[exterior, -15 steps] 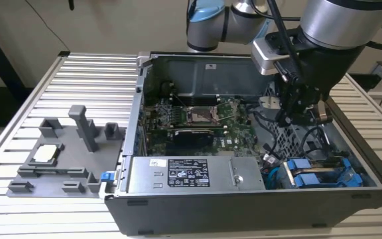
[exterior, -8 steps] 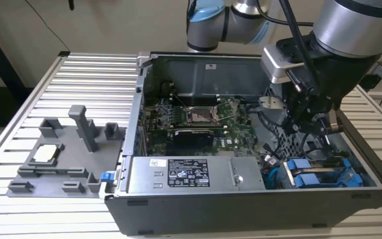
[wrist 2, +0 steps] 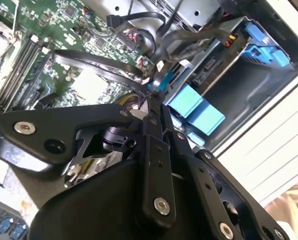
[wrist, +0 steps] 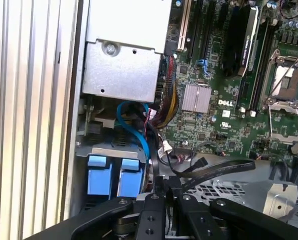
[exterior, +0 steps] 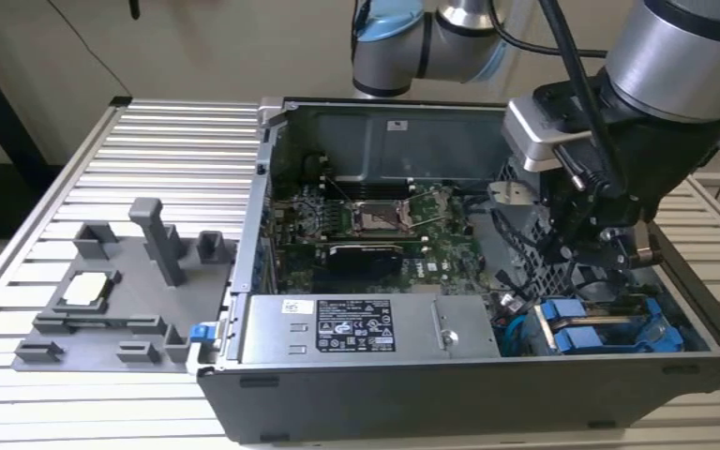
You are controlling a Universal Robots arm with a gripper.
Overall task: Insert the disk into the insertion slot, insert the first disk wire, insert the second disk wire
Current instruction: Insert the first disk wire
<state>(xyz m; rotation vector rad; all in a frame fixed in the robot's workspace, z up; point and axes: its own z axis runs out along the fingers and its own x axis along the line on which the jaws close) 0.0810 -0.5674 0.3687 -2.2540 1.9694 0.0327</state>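
Note:
The disk [wrist 2: 216,65] lies in the insertion slot [exterior: 692,323] at the case's front corner on the exterior view's right. Its bright blue carrier tabs [exterior: 598,330] [wrist: 108,175] [wrist 2: 195,107] face into the case. My gripper [exterior: 604,281] [wrist 2: 156,97] [wrist: 162,186] hangs inside the case just beside those tabs. It is shut on a flat black disk wire [wrist: 219,171] [wrist 2: 103,62], close to the disk's connector edge. Whether the plug is seated cannot be told.
The silver power-supply box [exterior: 348,328] [wrist: 121,70] sits beside the bay, with a blue cable [wrist: 138,132] and a wire bundle between them. The motherboard [exterior: 373,225] fills the case floor. A grey fixture [exterior: 110,291] rests on the slatted table [exterior: 35,187] at the exterior view's left.

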